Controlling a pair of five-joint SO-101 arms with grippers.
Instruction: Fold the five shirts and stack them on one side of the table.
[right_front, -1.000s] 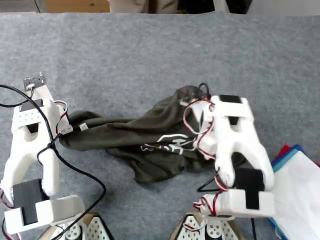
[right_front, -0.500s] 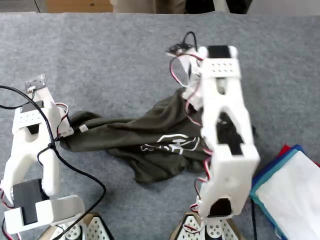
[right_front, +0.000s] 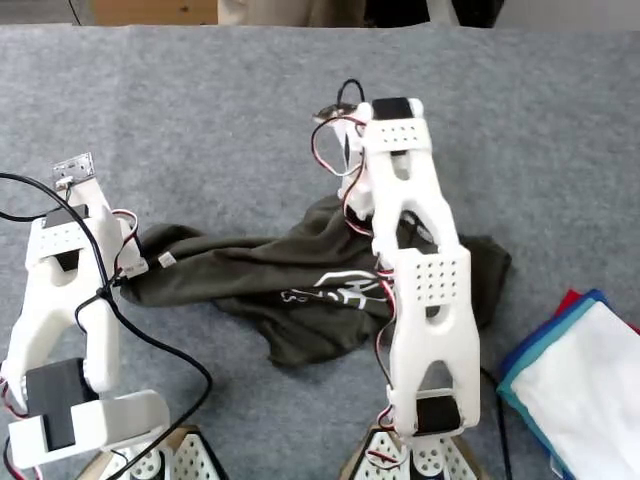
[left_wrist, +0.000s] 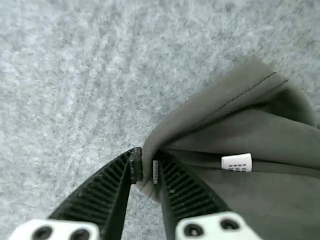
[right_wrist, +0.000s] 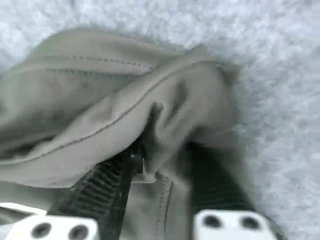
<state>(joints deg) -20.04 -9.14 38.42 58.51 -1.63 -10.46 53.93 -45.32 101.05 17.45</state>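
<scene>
Olive-drab and crumpled, lying across the middle of the grey carpeted worktop (right_front: 220, 110): a shirt (right_front: 250, 275), drawn out long from 9 o'clock toward 3 o'clock. Bears a pale print near its centre and a small white tag (left_wrist: 236, 162) close to its 9 o'clock end. Spreads flatter at the 3 o'clock end, past the right arm.

Clenched on the 9 o'clock end: the left end effector (left_wrist: 145, 170), with both black ribbed fingers (left_wrist: 112, 187) pinching a fold of the hem between their tips.

Stretched from the 6 o'clock edge toward 12 o'clock, straight over the shirt's middle: the right arm. Closing on a bunched fold at the shirt's 12 o'clock edge: the right end effector (right_wrist: 165, 152), with cloth wadded between the fingers and draped over them.

At 4 o'clock, just beside the right arm's base: a stack of folded shirts (right_front: 590, 380), white on top, with teal, blue and red edges peeking out beneath. Near the olive shirt but not touching it.

At 7 o'clock, looping beside the left arm: a black cable (right_front: 150, 340).
</scene>
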